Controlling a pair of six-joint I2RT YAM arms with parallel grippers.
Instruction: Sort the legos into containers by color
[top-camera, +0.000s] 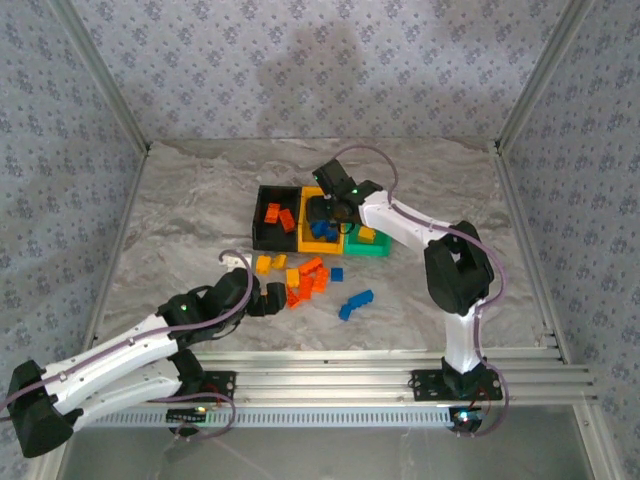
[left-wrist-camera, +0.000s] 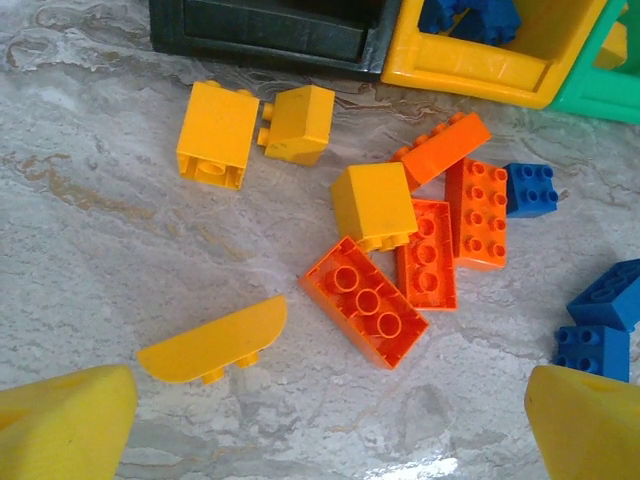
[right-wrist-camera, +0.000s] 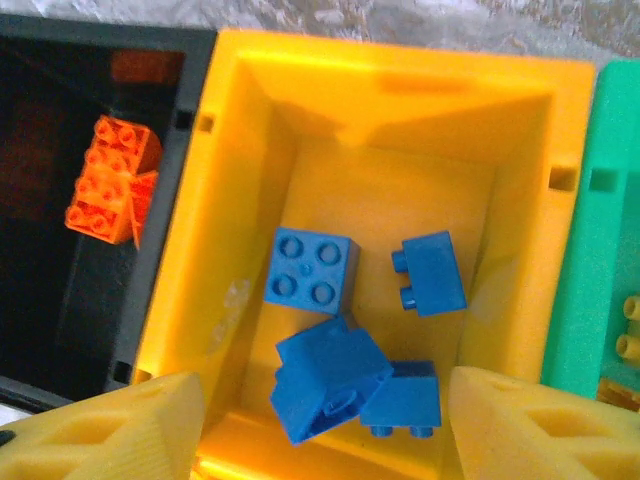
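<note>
The right gripper (right-wrist-camera: 320, 425) hangs over the yellow-orange bin (right-wrist-camera: 400, 80), the middle of three joined bins, its yellow fingers (right-wrist-camera: 110, 430) spread wide with nothing between them; four blue bricks (right-wrist-camera: 310, 268) lie on that bin's floor, two of them stacked askew at the near wall; the black bin (top-camera: 272, 243) to the left holds red-orange bricks (right-wrist-camera: 108, 180); the green bin (right-wrist-camera: 590, 280) to the right holds a yellow brick (top-camera: 367, 235).

The left gripper (left-wrist-camera: 325, 430) hovers low over the marbled counter (top-camera: 180, 220) in front of the bins, jaws parted and empty; ahead of it lie the loose legos; a cluster of red-orange bricks (left-wrist-camera: 365, 300) lies touching, with a yellow-orange brick (left-wrist-camera: 375, 205) resting against them; two more yellow-orange bricks (left-wrist-camera: 217, 133) sit just before the black bin; a curved yellow-orange piece (left-wrist-camera: 215, 345) lies apart, nearest the left finger; a small blue brick (left-wrist-camera: 530, 188) touches the cluster's right side; two further blue bricks (left-wrist-camera: 605, 300) lie well to the right.
</note>
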